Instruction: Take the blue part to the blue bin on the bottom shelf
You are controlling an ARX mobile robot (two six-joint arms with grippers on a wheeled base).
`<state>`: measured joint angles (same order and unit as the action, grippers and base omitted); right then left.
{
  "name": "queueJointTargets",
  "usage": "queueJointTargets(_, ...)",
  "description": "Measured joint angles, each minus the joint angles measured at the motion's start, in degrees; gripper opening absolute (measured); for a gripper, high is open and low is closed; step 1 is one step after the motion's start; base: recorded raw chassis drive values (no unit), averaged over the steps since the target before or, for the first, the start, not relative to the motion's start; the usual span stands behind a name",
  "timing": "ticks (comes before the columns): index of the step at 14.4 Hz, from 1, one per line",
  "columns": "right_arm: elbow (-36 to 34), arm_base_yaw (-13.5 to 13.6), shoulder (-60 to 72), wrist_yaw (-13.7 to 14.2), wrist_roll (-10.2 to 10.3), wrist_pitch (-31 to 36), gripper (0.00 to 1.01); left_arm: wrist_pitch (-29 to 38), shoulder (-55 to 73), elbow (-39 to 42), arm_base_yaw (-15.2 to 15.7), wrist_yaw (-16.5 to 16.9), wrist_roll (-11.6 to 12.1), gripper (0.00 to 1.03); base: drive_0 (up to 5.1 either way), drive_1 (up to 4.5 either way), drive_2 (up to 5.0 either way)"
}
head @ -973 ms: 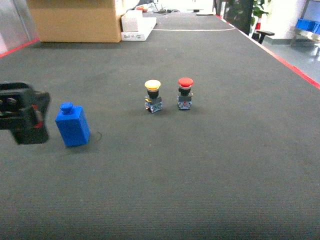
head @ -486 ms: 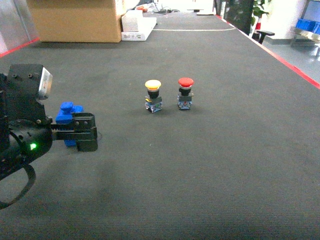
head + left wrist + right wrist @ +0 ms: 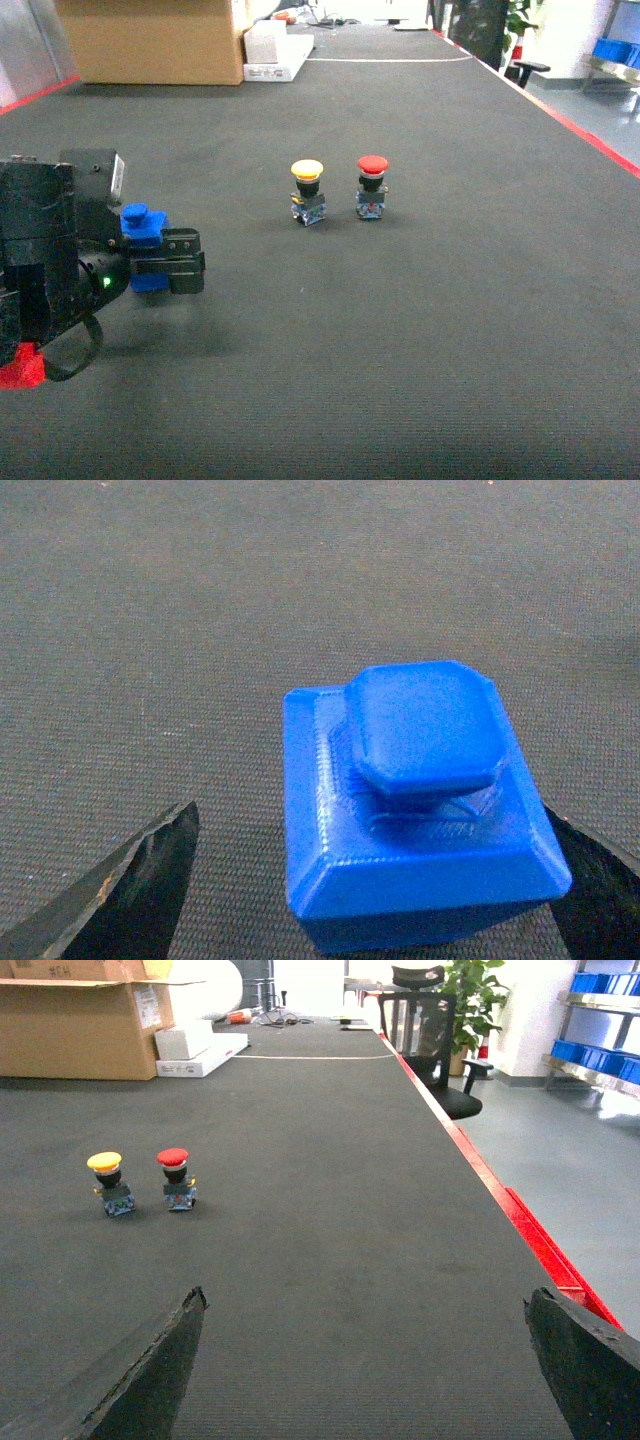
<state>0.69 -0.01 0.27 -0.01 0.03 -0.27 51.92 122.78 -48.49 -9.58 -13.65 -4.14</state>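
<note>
Left gripper (image 3: 170,268) has moved in from the left edge and now straddles the blue part (image 3: 415,810) on the worktop (image 3: 420,330).
To do it well: centre first. In the left wrist view the right finger sits at the block's side while the left finger (image 3: 120,895) is apart, so shift, then close low on the body, not the cap. Fingers wide, holding nothing; contact on the right cannot be told. Right gripper (image 3: 370,1380) spread wide, empty, away from the yellow button (image 3: 306,191) and red button (image 3: 371,186).

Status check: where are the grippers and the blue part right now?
Left gripper open, straddling the blue part, not closed yet. Right gripper open, empty, clear of the job. Yellow button and red button stand apart to the right, not in the way.
</note>
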Motion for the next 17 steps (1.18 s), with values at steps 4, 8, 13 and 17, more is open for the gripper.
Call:
queueJointTargets(4,0.0,0.0,0.0,0.0,-0.02,-0.02,0.98,-2.4,2.8,-5.53,-0.09,0.66,-2.14,0.45,0.0,0.0,0.0)
queueJointTargets(8,0.0,0.0,0.0,0.0,0.0,0.0,0.98,-1.16,2.4,-4.15,-0.46,0.33,-1.88,0.44,0.0,0.0,0.0)
queueJointTargets(13,0.0,0.0,0.0,0.0,0.0,-0.02,0.98,-0.55,-21.4,16.35,-2.86,0.81,-0.92,0.44,0.0,0.0,0.0)
queueJointTargets(17,0.0,0.0,0.0,0.0,0.0,0.0,0.98,-20.48,-57.53,29.46,-8.92,-3.48,0.04,0.44,0.0,0.0,0.0)
